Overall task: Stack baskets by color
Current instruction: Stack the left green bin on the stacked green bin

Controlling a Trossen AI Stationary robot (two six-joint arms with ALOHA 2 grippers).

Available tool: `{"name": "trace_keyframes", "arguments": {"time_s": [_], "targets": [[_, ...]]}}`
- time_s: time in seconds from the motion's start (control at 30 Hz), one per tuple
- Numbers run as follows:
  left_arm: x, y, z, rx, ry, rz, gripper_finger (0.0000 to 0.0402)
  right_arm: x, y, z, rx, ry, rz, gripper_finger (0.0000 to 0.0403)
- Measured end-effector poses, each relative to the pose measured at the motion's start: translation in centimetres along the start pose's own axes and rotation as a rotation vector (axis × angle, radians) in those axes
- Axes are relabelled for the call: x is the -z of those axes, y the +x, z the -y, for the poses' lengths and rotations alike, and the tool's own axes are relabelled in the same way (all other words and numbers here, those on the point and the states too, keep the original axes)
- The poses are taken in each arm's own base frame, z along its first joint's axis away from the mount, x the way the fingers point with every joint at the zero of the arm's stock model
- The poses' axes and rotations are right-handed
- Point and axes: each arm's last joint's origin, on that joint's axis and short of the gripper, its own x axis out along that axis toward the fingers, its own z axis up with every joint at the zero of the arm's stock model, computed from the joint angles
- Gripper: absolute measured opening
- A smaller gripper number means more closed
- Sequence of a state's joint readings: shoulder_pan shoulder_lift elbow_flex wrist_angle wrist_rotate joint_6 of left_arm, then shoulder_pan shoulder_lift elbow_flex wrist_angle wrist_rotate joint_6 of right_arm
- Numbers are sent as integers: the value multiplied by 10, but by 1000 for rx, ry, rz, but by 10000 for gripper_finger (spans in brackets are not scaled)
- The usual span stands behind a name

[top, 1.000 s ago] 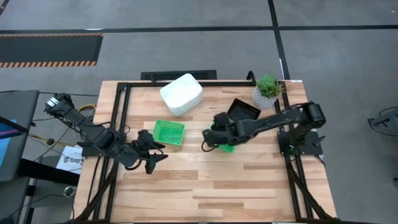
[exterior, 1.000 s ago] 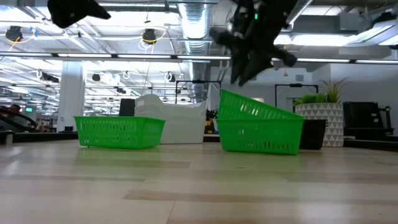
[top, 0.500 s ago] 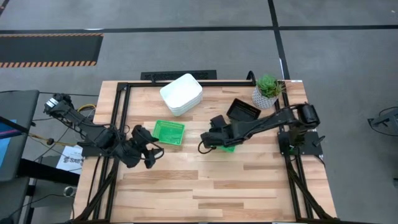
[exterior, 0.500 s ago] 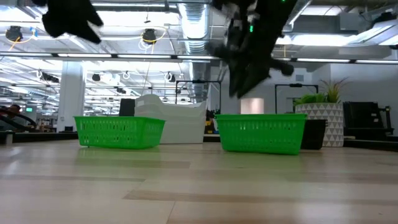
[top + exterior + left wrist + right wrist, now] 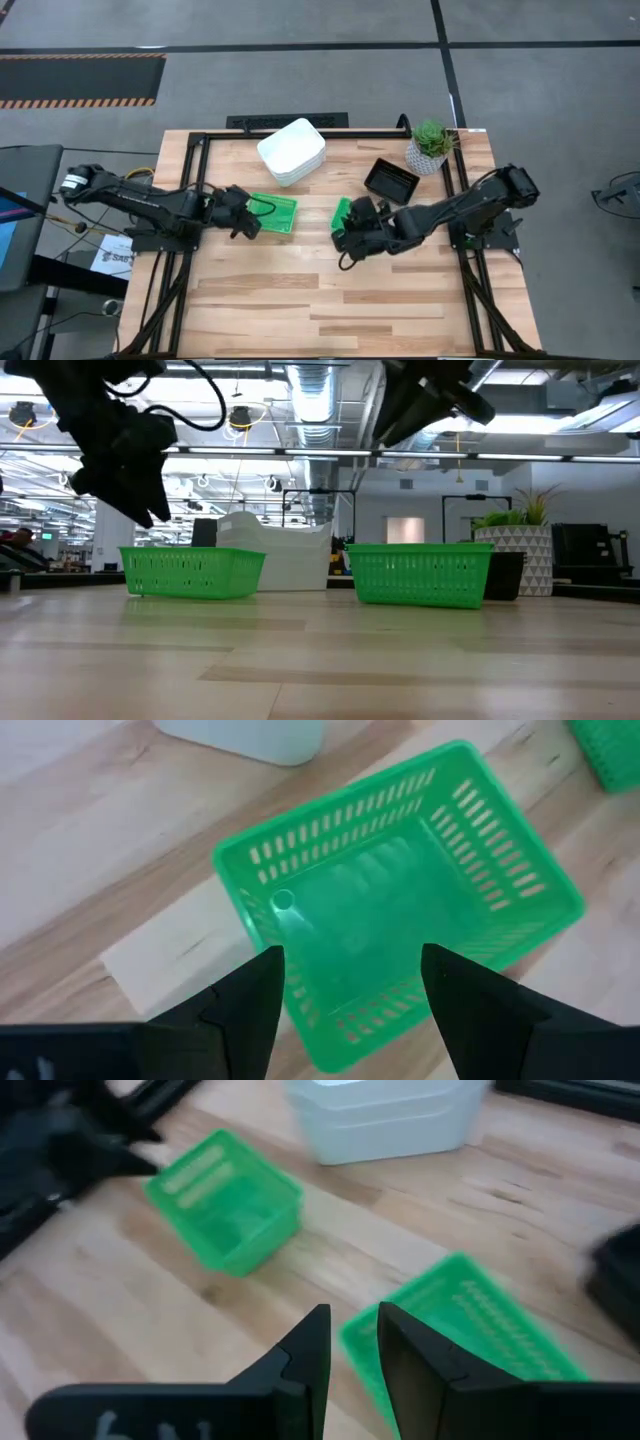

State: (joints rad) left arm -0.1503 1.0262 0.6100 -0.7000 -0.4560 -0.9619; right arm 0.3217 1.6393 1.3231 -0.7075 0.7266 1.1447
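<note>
- Now my left arm reaches across the desk point(image 5: 330, 300) from nine o'clock, its left gripper point(image 5: 243, 212) hovering over the edge of the near green basket point(image 5: 273, 213), fingers point(image 5: 240, 1010) spread wide and grasping nothing; that basket is empty.
- My right arm stretches in from three o'clock, the right gripper point(image 5: 347, 232) raised above the second green basket point(image 5: 343, 211), fingers point(image 5: 305, 1355) narrowly parted and empty.
- At twelve o'clock stands the white basket stack point(image 5: 292, 151); toward two o'clock, the black basket point(image 5: 391, 180) sits beside the potted plant point(image 5: 429, 146).
</note>
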Motion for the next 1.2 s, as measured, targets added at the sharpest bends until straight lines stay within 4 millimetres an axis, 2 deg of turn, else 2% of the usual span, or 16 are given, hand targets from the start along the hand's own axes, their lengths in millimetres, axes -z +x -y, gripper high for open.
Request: {"name": "trace_keyframes", "arguments": {"time_s": [0.07, 0.13, 0.27, 0.43, 0.6, 0.77, 0.87, 1.03, 1.2], "targets": [[-3, -1, -1, 27, 2, -18, 224, 6, 10, -8, -25, -20, 0, 108], [-7, -6, 0, 83, -15, -19, 224, 11, 28, -18, -65, -31, -6, 108], [-15, -27, 0, 201, -53, 24, 224, 4, 68, -37, -231, -42, 27, 108], [-18, -54, -8, 335, -91, 79, 224, -4, 109, -41, -271, -285, 0, 109], [-17, -72, -17, 430, -112, 125, 224, -21, 131, -55, -335, -547, 4, 143], [-15, -81, -22, 471, -116, 149, 224, -22, 147, -71, -355, -898, 4, 208], [-14, -82, -22, 480, -112, 152, 224, -19, 157, -79, -343, -1047, -34, 235], [-13, -83, -22, 485, -103, 149, 224, -10, 172, -82, -313, -1215, -126, 240], [-13, -83, -22, 481, -100, 151, 224, -3, 191, -78, -281, -1229, -183, 236]]}}
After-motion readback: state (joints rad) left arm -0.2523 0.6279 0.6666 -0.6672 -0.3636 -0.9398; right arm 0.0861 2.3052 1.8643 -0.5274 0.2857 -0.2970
